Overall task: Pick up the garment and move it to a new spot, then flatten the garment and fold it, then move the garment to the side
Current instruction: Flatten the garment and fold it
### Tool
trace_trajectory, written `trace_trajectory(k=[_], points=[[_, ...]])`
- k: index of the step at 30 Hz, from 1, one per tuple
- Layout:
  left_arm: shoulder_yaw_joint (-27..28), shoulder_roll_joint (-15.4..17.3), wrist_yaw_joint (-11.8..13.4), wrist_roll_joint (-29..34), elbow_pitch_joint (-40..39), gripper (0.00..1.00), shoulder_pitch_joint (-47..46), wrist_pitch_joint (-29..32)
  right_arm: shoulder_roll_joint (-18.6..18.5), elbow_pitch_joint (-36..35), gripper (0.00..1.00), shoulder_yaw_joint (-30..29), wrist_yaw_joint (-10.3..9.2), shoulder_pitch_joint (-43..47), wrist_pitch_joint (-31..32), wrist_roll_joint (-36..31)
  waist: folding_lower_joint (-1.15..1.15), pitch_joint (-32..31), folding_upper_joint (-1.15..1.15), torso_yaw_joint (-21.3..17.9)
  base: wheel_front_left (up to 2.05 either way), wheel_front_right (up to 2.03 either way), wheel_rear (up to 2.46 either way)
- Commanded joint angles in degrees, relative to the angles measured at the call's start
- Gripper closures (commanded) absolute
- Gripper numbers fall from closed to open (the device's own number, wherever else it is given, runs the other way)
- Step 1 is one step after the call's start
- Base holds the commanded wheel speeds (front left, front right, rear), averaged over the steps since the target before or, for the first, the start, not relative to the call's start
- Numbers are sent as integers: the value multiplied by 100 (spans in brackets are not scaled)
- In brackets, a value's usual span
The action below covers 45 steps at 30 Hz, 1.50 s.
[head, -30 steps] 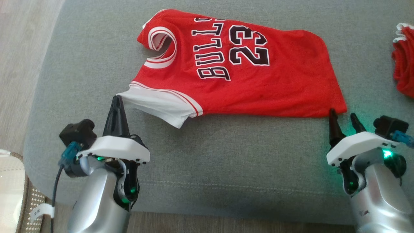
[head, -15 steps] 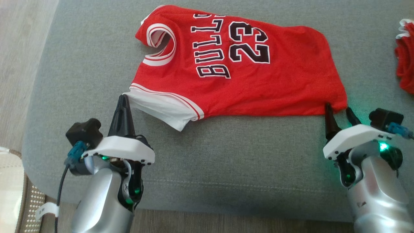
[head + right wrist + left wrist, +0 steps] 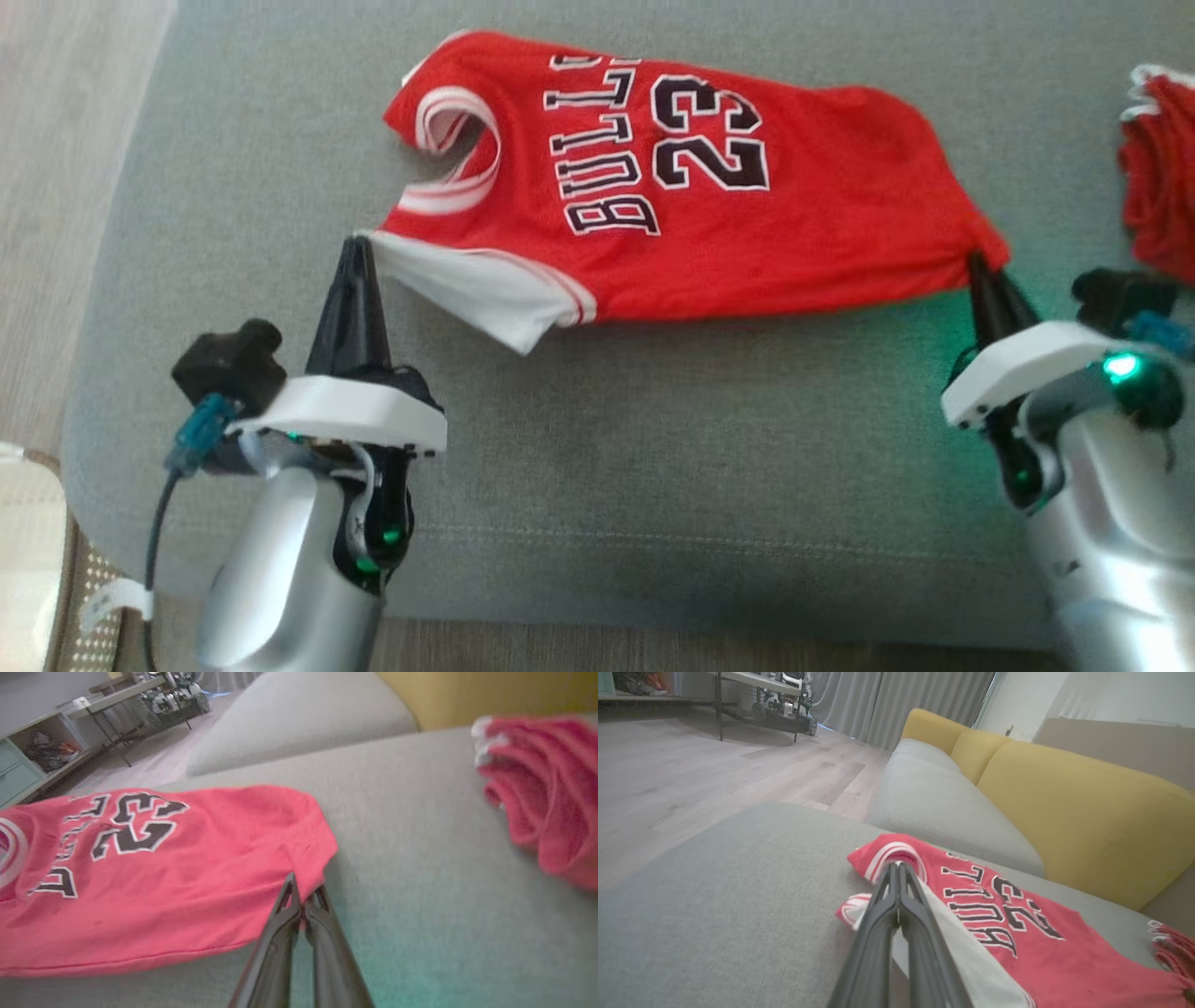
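Right claw has snapped shut on the hem corner, four o'clock on the red mesh basketball jersey! Left claw pinches its white sleeve at eight o'clock, likely to lift it taut off the grey sofa seat.

We see soft, even daylight. A green glow tints the cushion just beside the jaws of the right gripper; past those jaws, everything blurs.
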Motion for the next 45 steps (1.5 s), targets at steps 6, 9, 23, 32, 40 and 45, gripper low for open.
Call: trace_trajectory(k=[6, 9, 23, 32, 40, 45], points=[[409, 85, -339, 378, -872, 100, -541, -29, -534, -1150, 100, 489, -1, -516, -118, 5, 0, -559, 0, -120, 0, 0, 0], [504, 85, -490, 487, -1134, 100, -782, -29, -691, -1640, 100, 527, -1, -749, -44, 45, 0, -829, 0, -170, 0, 0, 0], [734, 414, -832, 623, -1743, 100, -2369, 512, -639, -3184, 100, 104, -1, -1919, 1344, -176, 0, -1402, 0, -473, 0, 0, 0], [763, 556, -819, 473, -793, 100, -3804, 1462, -410, -2791, 100, 7, -1, -3092, 2610, -147, 0, -239, 0, -568, 0, 0, 0], [899, 569, -665, 649, 793, 100, -6053, 1086, -276, -1284, 100, 54, -1, -5369, 1749, -374, 0, 1089, 0, -557, 0, 0, 0], [1001, 496, -470, 816, 1716, 100, -7375, 212, -178, -200, 100, -26, -1, -6678, 323, -578, 0, 1602, 0, -407, 0, 0, 0]])
